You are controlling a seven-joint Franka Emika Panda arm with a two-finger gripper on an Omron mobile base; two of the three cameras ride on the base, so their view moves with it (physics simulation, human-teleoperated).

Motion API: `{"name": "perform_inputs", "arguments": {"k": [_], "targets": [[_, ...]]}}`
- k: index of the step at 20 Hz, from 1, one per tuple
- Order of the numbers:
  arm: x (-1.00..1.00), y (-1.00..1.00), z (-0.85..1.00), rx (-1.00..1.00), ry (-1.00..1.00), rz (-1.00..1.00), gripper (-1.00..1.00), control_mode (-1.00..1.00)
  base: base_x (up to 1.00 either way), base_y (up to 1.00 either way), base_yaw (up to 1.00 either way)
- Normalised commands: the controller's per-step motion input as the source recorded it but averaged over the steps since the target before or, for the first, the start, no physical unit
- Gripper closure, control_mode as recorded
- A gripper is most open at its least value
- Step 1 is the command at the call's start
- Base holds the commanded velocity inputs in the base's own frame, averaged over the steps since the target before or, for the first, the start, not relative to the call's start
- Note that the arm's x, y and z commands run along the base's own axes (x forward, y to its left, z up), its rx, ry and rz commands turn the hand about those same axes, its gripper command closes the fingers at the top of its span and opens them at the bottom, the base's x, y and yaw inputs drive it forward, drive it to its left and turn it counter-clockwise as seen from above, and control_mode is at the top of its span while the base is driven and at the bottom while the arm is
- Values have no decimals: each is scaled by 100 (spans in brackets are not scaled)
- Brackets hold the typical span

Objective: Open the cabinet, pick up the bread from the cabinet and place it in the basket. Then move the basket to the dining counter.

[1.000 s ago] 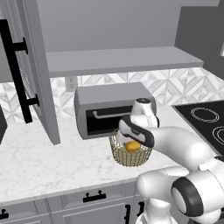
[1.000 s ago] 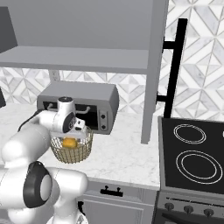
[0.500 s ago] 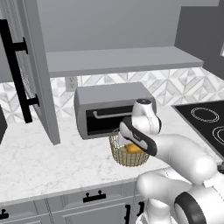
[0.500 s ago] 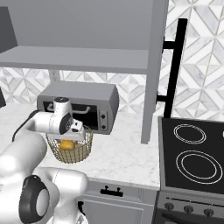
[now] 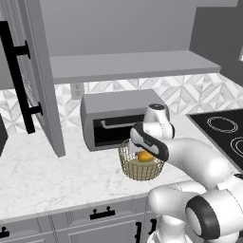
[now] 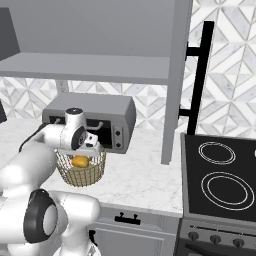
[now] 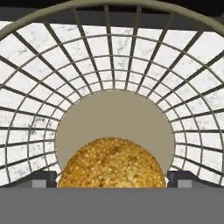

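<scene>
Directly beneath the gripper [image 7: 112,178], the bread [image 7: 112,164] is held above the beige floor of the basket [image 7: 26,94]. Its fingertips [image 7: 43,177] stand wide apart on either side of the bun, gripping it.

Bread in the basket

I see the seeded bun [image 7: 112,164] held above the basket [image 7: 114,117] base, apparently between my spread fingertips [image 7: 183,178].

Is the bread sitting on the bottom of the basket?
Not touching. In the hand view, the bread is held above the beige base of the basket, a gap beneath it, with the mesh wall rising around it.
</scene>
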Motion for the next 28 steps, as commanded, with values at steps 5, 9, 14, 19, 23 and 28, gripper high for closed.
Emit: {"name": "perform_inputs", "arguments": {"k": [5,9,14,19,23,28], "targets": [[23,-6,22,-3,7,-3,-100,-100,0,0,0],[70,-6,-25,3,-7,1,-100,-100,0,0,0],[100,24,-16,0,-36,0,-100,-100,0,0,0],[64,23,5,0,-60,0,-100,-100,0,0,0],[26,20,26,-1,-76,0,-100,-100,0,0,0],[-27,0,84,0,-16,-2,-100,-100,0,0,0]]}}
